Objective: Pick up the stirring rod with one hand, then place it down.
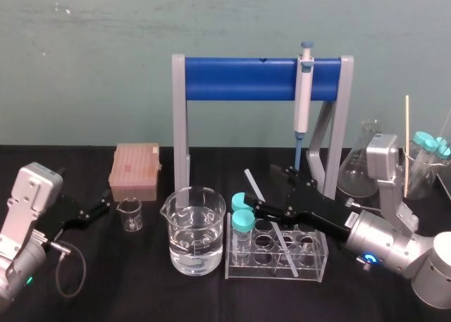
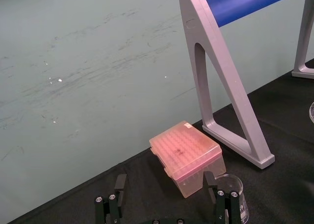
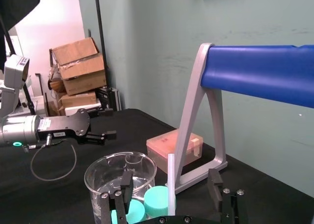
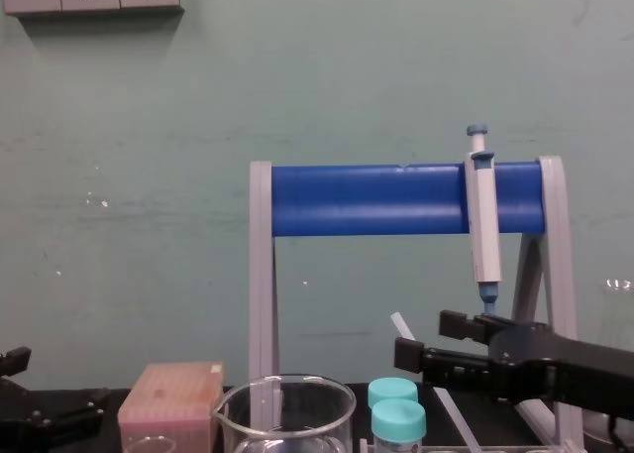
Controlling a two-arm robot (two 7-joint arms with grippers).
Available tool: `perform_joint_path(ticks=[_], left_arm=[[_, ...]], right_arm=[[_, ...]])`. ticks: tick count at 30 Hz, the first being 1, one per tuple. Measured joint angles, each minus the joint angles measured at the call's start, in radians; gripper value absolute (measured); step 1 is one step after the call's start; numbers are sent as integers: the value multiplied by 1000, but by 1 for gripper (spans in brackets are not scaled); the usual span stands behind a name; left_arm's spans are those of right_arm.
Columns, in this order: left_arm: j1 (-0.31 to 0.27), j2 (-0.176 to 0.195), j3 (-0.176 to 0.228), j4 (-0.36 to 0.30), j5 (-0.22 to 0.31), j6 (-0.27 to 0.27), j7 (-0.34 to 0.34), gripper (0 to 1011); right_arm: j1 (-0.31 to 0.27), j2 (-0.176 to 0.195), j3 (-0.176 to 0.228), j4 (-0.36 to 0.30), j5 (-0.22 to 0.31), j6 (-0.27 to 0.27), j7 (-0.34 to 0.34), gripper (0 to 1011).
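Observation:
The stirring rod is a thin translucent white stick that leans with its lower end in the clear tube rack. My right gripper reaches in from the right and straddles the rod's upper part. In the right wrist view the rod stands upright between the two fingers of the right gripper, which are wide apart and touch nothing, so it is open. The chest view shows the rod sticking up beside the right gripper. My left gripper is parked at the far left, open and empty.
A large glass beaker with water stands left of the rack, and two teal-capped tubes sit in the rack. A small beaker and a pink tip box lie near the left gripper. Behind, the blue stand holds a pipette; a flask stands at the right.

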Motion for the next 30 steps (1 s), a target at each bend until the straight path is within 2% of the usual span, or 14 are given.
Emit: perform_joint_path(ticks=[2,8,10,11,13,15,17,18,19,21,26,30], left_arm=[[0,0,0,0,0,0,0,1000],[0,0,0,0,0,0,0,1000],[0,0,0,0,0,0,0,1000],[0,0,0,0,0,0,0,1000],[0,0,0,0,0,0,0,1000],[0,0,0,0,0,0,0,1000],[0,0,0,0,0,0,0,1000],[0,0,0,0,0,0,0,1000],[0,0,0,0,0,0,0,1000],[0,0,0,0,0,0,0,1000],[0,0,0,0,0,0,0,1000],[0,0,0,0,0,0,0,1000]], right_arm=[[-11,11,7,-16,0,8,-6,1003],[-54,50,39,-74,1,38,-55,1003],[-79,65,63,-97,-5,53,-105,1003],[-95,72,80,-110,-20,59,-153,1003],[-111,75,97,-121,-41,64,-207,1003],[-126,75,115,-131,-67,76,-273,1003],[-146,68,138,-142,-128,114,-412,1003],[-146,68,138,-142,-128,114,-412,1002],[-151,61,145,-143,-163,140,-481,1003],[-151,48,150,-136,-209,183,-566,1003],[-142,26,154,-109,-254,219,-633,1003],[-138,20,155,-99,-264,224,-640,1003]])
